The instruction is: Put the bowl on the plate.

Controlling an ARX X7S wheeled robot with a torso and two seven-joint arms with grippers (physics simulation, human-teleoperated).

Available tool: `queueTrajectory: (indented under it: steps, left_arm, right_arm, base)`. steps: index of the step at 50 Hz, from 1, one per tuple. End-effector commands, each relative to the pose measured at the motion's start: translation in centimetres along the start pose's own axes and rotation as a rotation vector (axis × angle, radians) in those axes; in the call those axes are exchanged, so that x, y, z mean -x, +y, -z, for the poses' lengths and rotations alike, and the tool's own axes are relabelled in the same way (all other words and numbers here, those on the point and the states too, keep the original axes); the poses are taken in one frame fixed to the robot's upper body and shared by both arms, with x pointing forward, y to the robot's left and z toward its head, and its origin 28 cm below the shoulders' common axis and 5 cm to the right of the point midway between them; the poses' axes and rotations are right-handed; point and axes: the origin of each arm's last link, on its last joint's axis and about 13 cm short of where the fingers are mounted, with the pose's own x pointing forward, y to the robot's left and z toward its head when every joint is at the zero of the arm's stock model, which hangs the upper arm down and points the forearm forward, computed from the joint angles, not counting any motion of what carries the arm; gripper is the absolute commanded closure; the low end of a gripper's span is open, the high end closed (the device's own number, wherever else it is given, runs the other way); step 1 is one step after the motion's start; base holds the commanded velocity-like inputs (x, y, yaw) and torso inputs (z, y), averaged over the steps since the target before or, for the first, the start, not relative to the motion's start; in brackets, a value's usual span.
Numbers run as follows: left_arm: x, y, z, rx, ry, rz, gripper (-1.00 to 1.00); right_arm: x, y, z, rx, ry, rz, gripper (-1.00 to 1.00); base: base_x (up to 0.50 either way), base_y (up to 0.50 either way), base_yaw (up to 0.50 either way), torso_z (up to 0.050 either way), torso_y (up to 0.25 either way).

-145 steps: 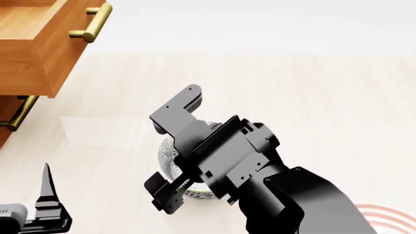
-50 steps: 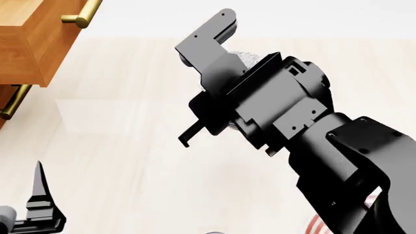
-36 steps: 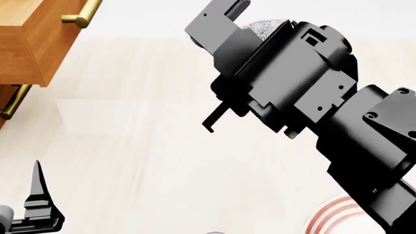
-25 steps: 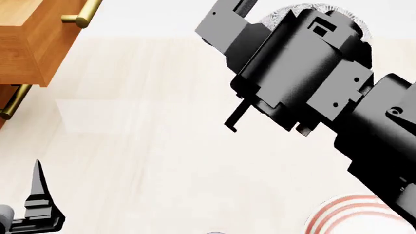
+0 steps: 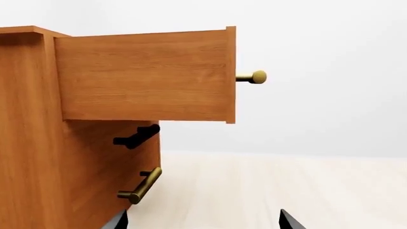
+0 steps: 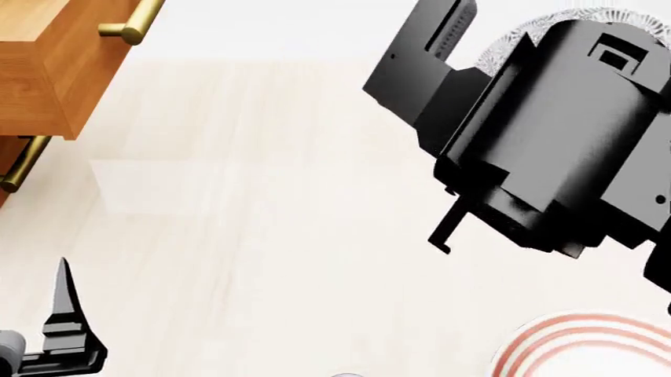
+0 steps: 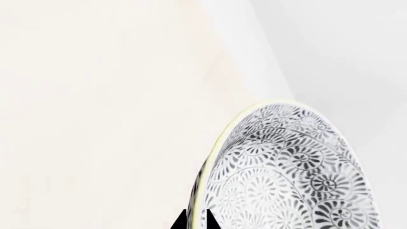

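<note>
Pale wooden tabletop (image 6: 262, 196): right gripper (image 7: 196, 220) pinches the floral bowl (image 7: 286, 176) aloft; plate (image 6: 587, 345) waits empty below; left gripper (image 5: 200, 222) jaws apart.

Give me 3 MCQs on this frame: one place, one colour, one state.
1. Where does the plate show in the head view?
A. lower right corner, cut by the picture's edge
B. under the open drawer
C. beside the left gripper

2. What colour are the drawer handles?
A. chrome
B. brass-gold
C. red

3. What is the state of the bowl?
A. lying on the table
B. sitting on the plate
C. clamped at its rim by the right gripper, lifted

Key:
1 A: red rings show only at the lower right edge.
2 B: the bar handles on the wooden drawer unit are gold-toned in the left wrist and head views.
3 C: the right wrist view shows black fingertips on either side of the pale rim, and the head view shows the patterned bowl up behind the raised right arm, off the plate.
</note>
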Motion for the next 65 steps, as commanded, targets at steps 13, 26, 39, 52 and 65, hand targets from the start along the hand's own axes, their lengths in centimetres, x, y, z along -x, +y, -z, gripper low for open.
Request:
queueTrajectory:
  steps: [13, 26, 39, 52, 65]
  left_arm:
    - [0.1, -0.3, -0.1, -0.005, 0.001, 0.013, -1.00]
    - [0.1, -0.2, -0.3, -0.006, -0.005, 0.013, -1.00]
    - [0.0, -0.2, -0.3, -0.007, -0.006, 0.016, -1.00]
    - [0.0, -0.2, -0.1, -0.008, -0.004, 0.016, -1.00]
    - [-0.1, -0.3, -0.1, -0.008, -0.004, 0.018, -1.00]
  right_arm:
    - [3.7, 0.3, 3.9, -0.070, -0.038, 0.090, 1.00]
    - [5.4, 1.4, 6.1, -0.097, -0.029, 0.100, 1.00]
    - [6.7, 2.9, 7.8, -0.104, -0.013, 0.113, 1.00]
    - [7.8, 4.6, 9.1, -0.100, -0.016, 0.130, 1.00]
    - [9.3, 6.0, 10.5, -0.112, -0.018, 0.151, 1.00]
  base:
    - [0.00, 0.00, 0.00, 0.000, 0.000]
    - [0.00, 0.00, 0.00, 0.000, 0.001]
    - [0.00, 0.00, 0.00, 0.000, 0.000]
    - [0.00, 0.00, 0.00, 0.000, 0.000]
    - [0.00, 0.00, 0.00, 0.000, 0.001]
